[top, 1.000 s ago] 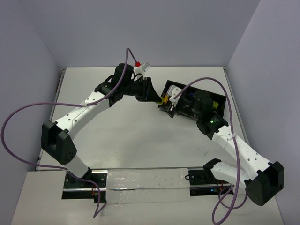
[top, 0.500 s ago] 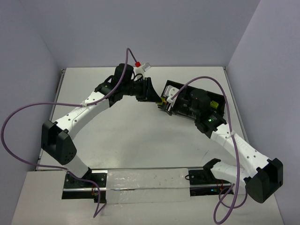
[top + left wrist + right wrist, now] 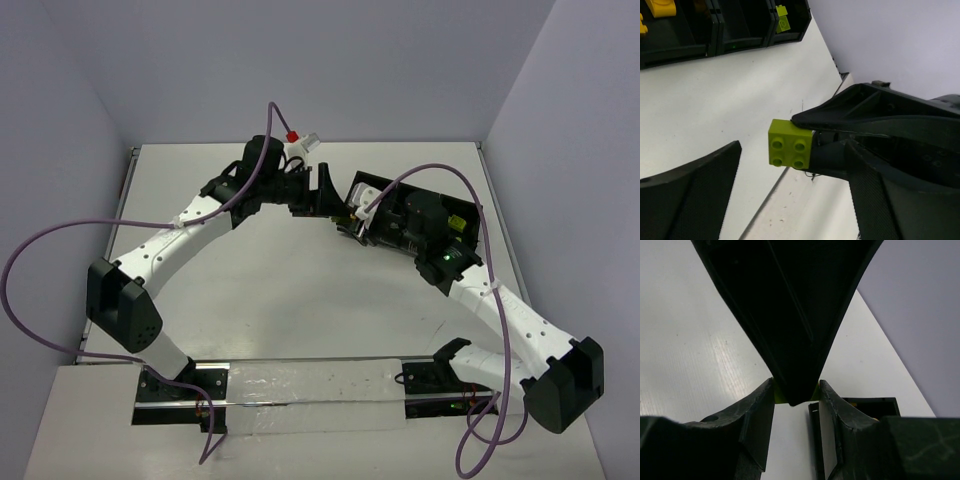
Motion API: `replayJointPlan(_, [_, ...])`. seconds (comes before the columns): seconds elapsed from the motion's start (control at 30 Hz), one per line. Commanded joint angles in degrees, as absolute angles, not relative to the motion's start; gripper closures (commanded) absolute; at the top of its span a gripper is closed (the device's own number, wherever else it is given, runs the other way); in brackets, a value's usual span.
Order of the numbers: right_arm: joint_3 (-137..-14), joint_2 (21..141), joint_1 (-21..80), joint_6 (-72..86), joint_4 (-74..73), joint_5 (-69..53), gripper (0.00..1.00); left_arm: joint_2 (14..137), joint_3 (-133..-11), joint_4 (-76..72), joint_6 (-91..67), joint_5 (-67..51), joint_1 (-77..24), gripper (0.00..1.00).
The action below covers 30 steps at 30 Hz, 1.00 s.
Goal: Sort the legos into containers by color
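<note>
Above white worktop [image 3: 715, 100] | we log lime brick [image 3: 790, 143]: square, four round studs, glossy plastic | right tool [image 3: 350, 218] pinching it | left tool [image 3: 328, 195] spread wide either side

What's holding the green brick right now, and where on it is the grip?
The right gripper pinches the lime green brick at one edge. The left gripper stands open around it, not gripping.

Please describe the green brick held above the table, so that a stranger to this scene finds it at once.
Find the long black tray at the far right of the table and look just off its end nearer the middle. There the right gripper pinches a lime green brick with four studs showing. The other lime bricks lie inside the tray; this one alone hangs outside it.
</note>
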<state>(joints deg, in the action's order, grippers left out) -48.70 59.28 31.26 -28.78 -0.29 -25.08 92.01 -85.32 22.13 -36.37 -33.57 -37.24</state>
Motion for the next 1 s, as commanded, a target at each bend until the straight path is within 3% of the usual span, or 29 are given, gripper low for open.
replayJointPlan(0.0, [-45.57,56.25,31.77,-26.68,2.36,-21.14,0.91,88.49,-86.37,21.33,-35.28,-31.43,-36.77,0.05])
replayJointPlan(0.27, [-40.26,51.42,26.55,-19.24,2.99,-9.49,0.92,85.35,-86.52,23.91,-35.68,-25.46,-32.53,0.04])
replayJointPlan(0.53, [-36.16,50.06,5.74,-0.91,5.95,4.59,0.91,81.14,-82.58,23.5,-37.32,-22.4,-28.58,0.05])
replayJointPlan(0.77, [-35.08,55.89,-5.46,6.07,10.78,6.91,0.9,80.15,-80.9,22.76,-38.32,-23.11,-28.48,0.05])
replayJointPlan(0.97, [-36.59,62.04,-8.94,6.17,13.61,8.8,0.89,79.72,-80.94,23.65,-37.88,-22.85,-28.47,0.05])
